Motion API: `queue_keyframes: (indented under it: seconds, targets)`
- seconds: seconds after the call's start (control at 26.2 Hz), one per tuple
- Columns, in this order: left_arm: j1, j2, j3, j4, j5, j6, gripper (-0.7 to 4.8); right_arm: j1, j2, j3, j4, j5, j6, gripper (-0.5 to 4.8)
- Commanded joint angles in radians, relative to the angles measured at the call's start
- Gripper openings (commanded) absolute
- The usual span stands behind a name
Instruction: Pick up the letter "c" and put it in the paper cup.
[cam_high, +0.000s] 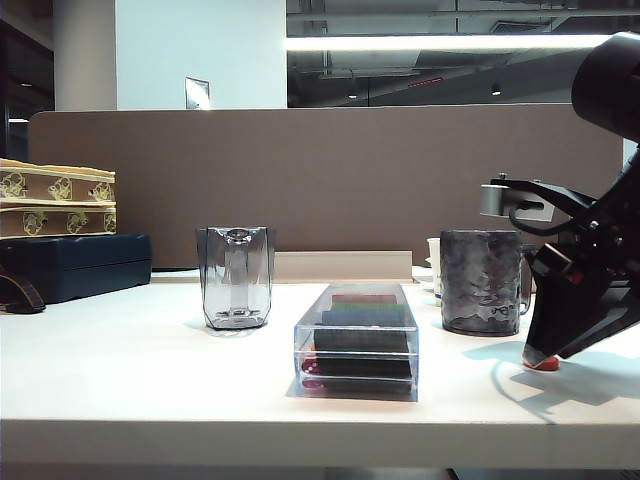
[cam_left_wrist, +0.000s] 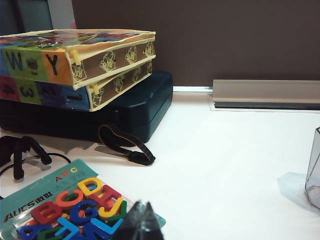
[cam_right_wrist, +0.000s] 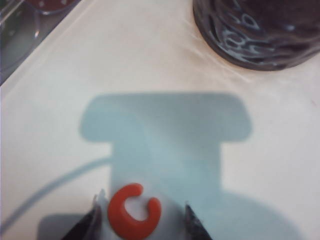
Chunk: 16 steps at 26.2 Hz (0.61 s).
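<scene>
The letter "c" (cam_right_wrist: 134, 212), a small orange-red piece, lies flat on the white table (cam_high: 150, 370). My right gripper (cam_right_wrist: 143, 218) is lowered around it and stands open, with one fingertip on each side and a gap to both. In the exterior view the right gripper (cam_high: 545, 352) is at the table's right, with the letter "c" (cam_high: 543, 365) showing red under its tips. A dark marbled cup (cam_high: 480, 282) stands just beyond; I cannot tell whether it is the paper cup. My left gripper (cam_left_wrist: 142, 221) is shut and empty above the corner of a pack of coloured letters (cam_left_wrist: 70, 207).
A clear plastic box (cam_high: 358, 340) with dark layers lies mid-table, and a translucent grey cup (cam_high: 236, 277) stands to its left. Patterned boxes (cam_high: 55, 200) sit stacked on a dark blue case (cam_high: 75, 265) at far left. A brown partition (cam_high: 400, 170) closes the back.
</scene>
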<state>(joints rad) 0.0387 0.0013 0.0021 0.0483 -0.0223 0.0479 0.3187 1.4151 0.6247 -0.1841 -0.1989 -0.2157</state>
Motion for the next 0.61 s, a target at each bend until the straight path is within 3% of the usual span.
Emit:
queue_keyframes:
  seconds: [0.04, 0.61]
  targets:
    - [0.0, 0.0, 0.004, 0.012, 0.0, -0.003, -0.06, 0.001, -0.003, 0.002, 0.008, -0.005, -0.002, 2.1]
    - [0.0, 0.0, 0.004, 0.012, 0.0, -0.003, -0.06, 0.001, 0.005, 0.002, -0.004, 0.029, -0.002, 1.98]
